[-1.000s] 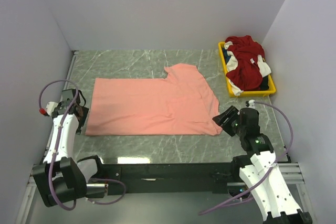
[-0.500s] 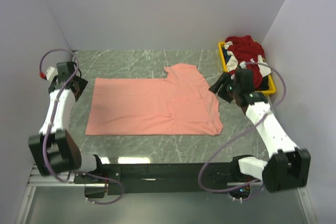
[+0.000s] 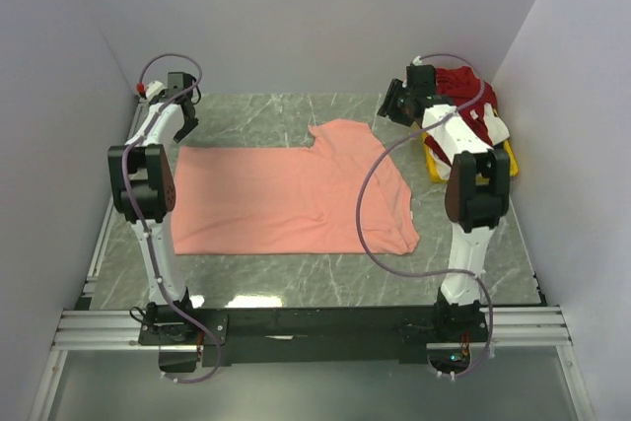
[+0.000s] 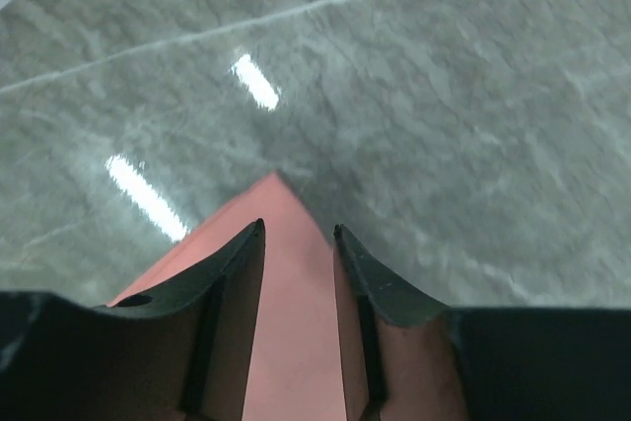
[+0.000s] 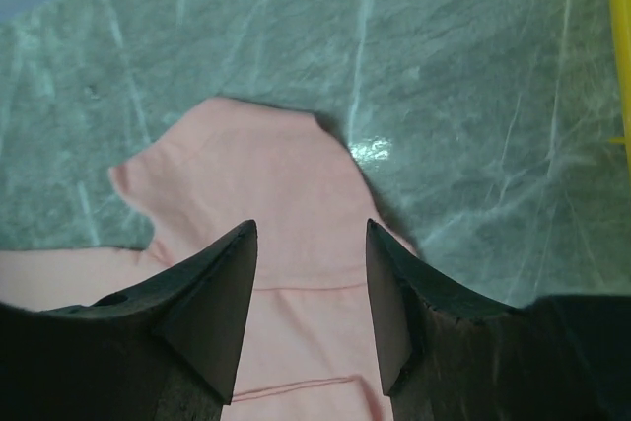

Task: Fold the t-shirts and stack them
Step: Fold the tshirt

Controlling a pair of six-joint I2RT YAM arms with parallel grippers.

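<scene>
locate the salmon-pink t-shirt (image 3: pixel 286 199) spread flat at the middle of the counter (image 3: pixel 256 110), long side running left to right, with a rounded lobe and a notch along the far right edge. locate the yellow tray (image 3: pixel 431 163) at the far right of the counter, just beside the pink cloth but apart from it. inside the tray, note the dark red t-shirt (image 3: pixel 461 120) with white parts, crumpled in a heap and spilling over the rim. trace the left arm (image 3: pixel 158 127) stretched out to the far left of the counter, ending above the far left corner of the salmon-pink t-shirt. in the left wrist view, read the left fingers (image 4: pixel 232 283) as spread apart with a narrow gap, holding nothing, with pink cloth showing between them and the pointed corner of that cloth just past the tips. cannot tell any contact between tips and cloth. trace the right arm (image 3: pixel 478 189) stretched out to the far right, ending between the lobe of the pink cloth and the tray. in the right wrist view, read the right fingers (image 5: pixel 212 313) as spread wide, holding nothing, framing the notched far edge of the salmon-pink t-shirt, with bare counter beyond and a strip of yellow tray at the right border.
</scene>
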